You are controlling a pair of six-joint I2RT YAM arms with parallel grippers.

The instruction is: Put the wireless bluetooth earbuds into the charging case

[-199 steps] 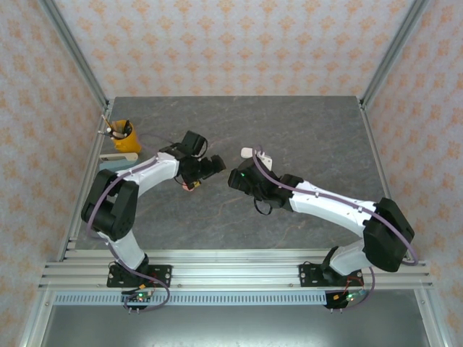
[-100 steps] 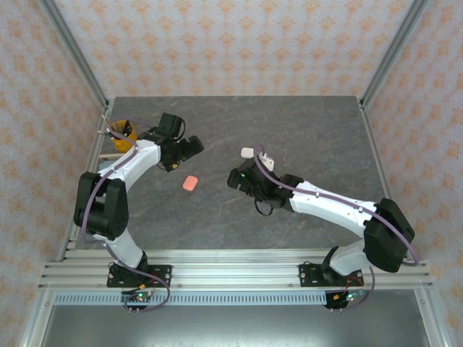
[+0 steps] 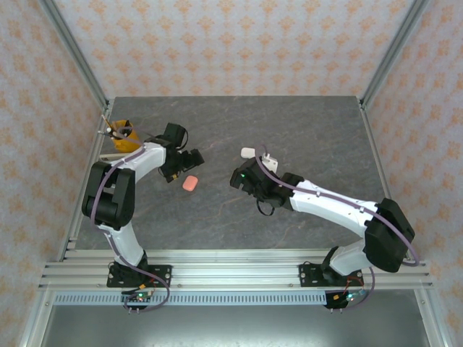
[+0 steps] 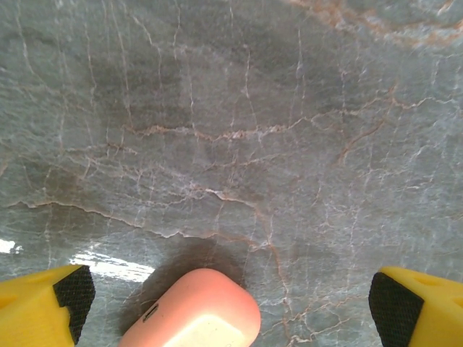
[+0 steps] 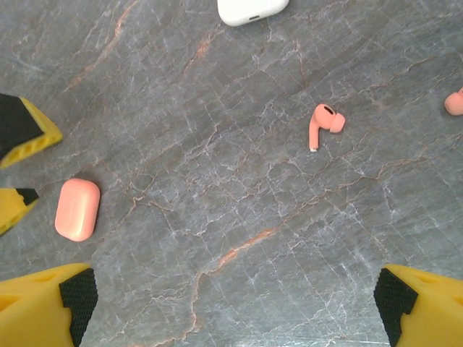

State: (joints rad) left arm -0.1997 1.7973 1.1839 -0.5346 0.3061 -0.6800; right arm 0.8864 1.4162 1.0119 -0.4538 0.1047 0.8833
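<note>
Left wrist view: coral case (image 4: 199, 307) carries a tiny unreadable mark.

yellow cup (image 3: 125, 139) w/ pens: upright, back-left corner | table (image 3: 311, 130): grey marble

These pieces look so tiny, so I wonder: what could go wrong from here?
The coral-pink earbud lies flat and is tiny, so the open right gripper might flick it aside rather than pinch it. The pink charging case looks closed and loose on the table; the left gripper could push it away.
</note>
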